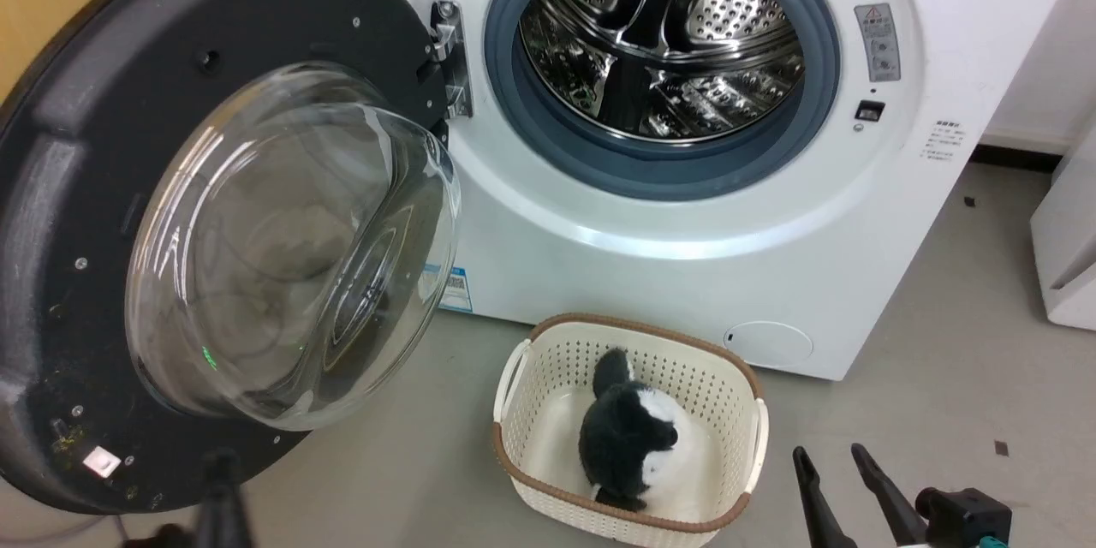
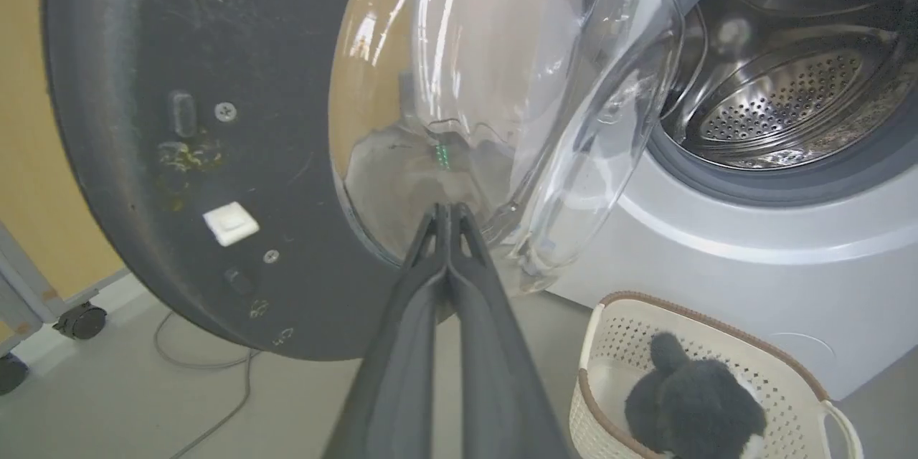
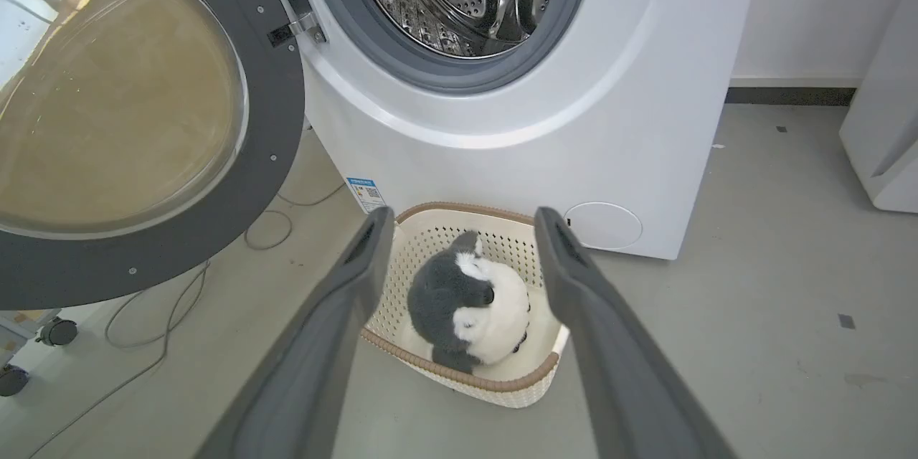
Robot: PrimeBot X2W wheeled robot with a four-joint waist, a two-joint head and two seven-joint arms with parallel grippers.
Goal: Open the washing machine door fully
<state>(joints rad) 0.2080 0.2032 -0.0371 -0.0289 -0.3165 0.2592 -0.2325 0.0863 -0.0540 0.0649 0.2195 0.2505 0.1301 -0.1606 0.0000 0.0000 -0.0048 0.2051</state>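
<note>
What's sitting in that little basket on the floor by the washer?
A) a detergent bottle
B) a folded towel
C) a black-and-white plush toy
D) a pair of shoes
C: a black-and-white plush toy lies in the cream basket before the washing machine.

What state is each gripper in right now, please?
Left gripper: closed, empty, tips near the clear glass bowl of the large round black washing machine door.
Right gripper: open, holding nothing.
</note>
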